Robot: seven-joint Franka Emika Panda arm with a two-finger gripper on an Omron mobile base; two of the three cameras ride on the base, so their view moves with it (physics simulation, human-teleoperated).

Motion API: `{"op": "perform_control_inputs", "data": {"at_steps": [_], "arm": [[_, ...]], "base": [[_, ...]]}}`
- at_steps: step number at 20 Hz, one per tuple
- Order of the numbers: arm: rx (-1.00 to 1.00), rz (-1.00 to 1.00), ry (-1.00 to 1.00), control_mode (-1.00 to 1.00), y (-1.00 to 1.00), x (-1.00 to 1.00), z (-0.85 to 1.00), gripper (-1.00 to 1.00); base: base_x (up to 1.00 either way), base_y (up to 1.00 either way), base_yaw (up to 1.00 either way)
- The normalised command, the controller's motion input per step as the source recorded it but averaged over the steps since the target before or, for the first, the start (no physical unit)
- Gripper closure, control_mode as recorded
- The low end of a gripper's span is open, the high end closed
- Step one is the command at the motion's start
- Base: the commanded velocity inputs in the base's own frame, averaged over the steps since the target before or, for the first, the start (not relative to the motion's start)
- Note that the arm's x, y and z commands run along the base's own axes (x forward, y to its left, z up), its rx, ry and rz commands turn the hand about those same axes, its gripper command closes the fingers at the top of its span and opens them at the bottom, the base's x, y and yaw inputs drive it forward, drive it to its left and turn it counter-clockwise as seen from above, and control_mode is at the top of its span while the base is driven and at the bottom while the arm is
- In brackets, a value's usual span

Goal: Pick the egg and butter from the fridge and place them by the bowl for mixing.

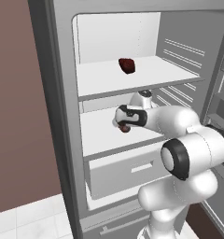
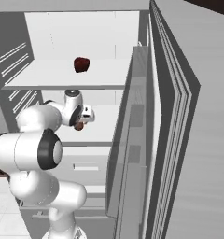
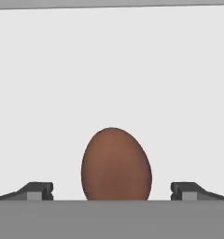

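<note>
A: Where does the egg (image 3: 116, 163) lie with respect to the claw (image 3: 111, 190)?

B: Directly ahead of it, centred between the two fingertips (image 3: 37, 190). The claw's fingers stand wide apart, with clear white shelf showing on each side of the egg; neither tip touches it. In the left base view the egg (image 1: 125, 128) rests on the middle shelf (image 1: 97, 133) of the fridge (image 1: 58, 93), just under the hand.

A: And its long axis?

B: In the hand view it runs up the picture, narrower end at the top, that is, across the reach and across the line on which the fingers close. The closing would therefore meet the egg's shorter width, which I judge favourable.

A: Counts?

B: One egg. One lumpy dark red item (image 1: 127, 65) on the upper shelf (image 1: 132, 77), not a task thing. One arm, one claw. One drawer (image 1: 128, 170) below the middle shelf. The butter and the bowl cannot be counted from here.
</note>
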Motion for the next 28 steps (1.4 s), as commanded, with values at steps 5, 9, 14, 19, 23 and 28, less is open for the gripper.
{"op": "perform_control_inputs", "data": {"at_steps": [5, 9, 14, 19, 23, 28], "arm": [[0.0, 0.0, 0.05, -1.0, 0.01, 0.35, -0.03, -1.0], [-0.02, 0.0, 0.05, -1.0, 0.13, 0.22, -0.27, -1.0], [-0.01, 0.0, 0.07, -1.0, 0.2, 0.11, -0.39, -1.0], [-0.01, 0.0, 0.02, -1.0, 0.18, 0.01, -0.54, -1.0], [0.0, 0.0, 0.0, -1.0, 0.14, -0.15, -0.67, 1.0], [0.0, 0.0, -0.01, -1.0, 0.07, -0.29, -0.55, 1.0]], "base": [[0.0, 0.0, 0.0], [0.0, 0.0, 0.0], [0.0, 0.0, 0.0], [0.0, 0.0, 0.0], [0.0, 0.0, 0.0], [0.0, 0.0, 0.0]]}}
